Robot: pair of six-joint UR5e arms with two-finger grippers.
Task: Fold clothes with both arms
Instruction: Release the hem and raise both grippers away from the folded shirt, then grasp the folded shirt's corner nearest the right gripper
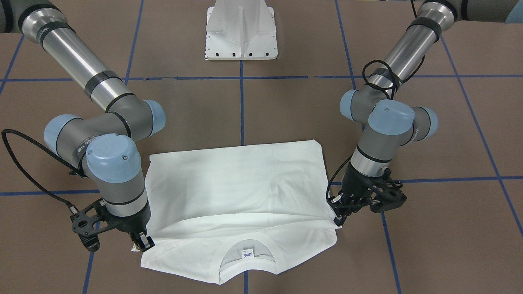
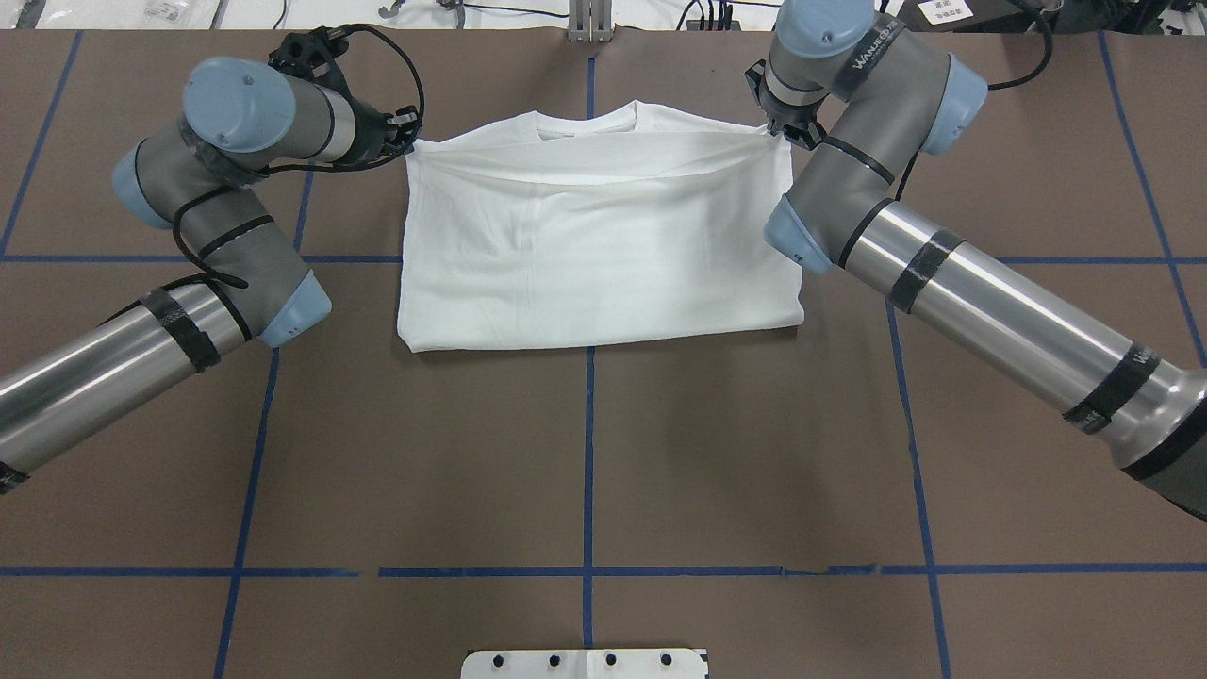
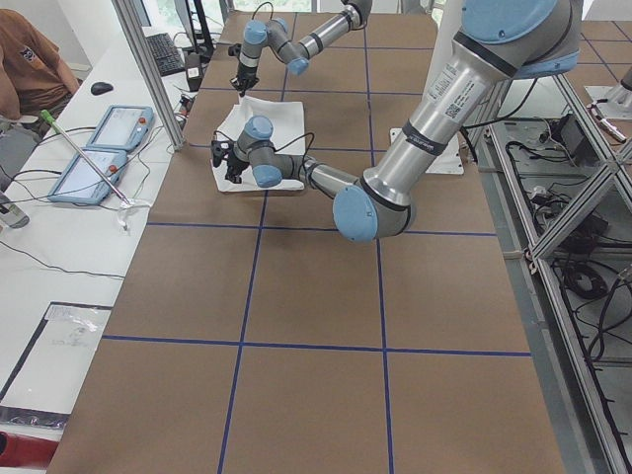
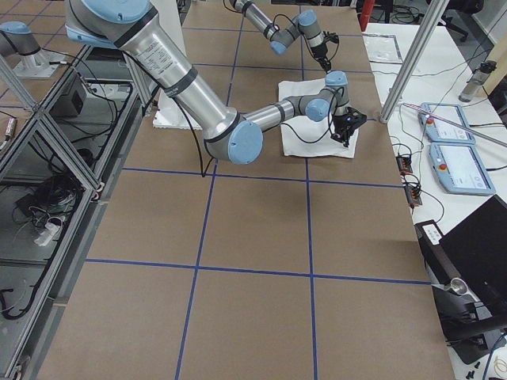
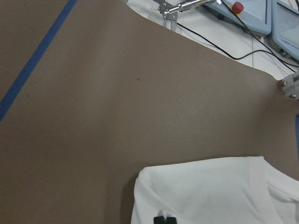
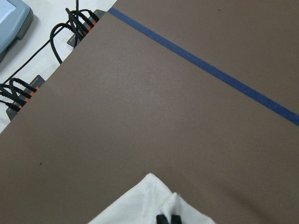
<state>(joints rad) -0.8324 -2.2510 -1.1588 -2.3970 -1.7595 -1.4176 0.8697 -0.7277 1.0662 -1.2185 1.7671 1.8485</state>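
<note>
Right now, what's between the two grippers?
Only the T-shirt: its folded-over edge runs from the left gripper across to the right gripper. This is clearest in the front-facing view.

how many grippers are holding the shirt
2. The left gripper pinches the shirt's folded layer at its corner on the robot's left; the right gripper pinches the opposite corner.

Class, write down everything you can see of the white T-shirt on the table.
The T-shirt is plain white, soft, cotton-like cloth. It lies on the brown table, folded into a rough rectangle with no sleeves showing. A folded-over layer ends just short of the round collar, where a small white-blue neck label shows. No print is visible. The left gripper and right gripper each pinch one end of that layer's edge, at the shirt's sides.
</note>
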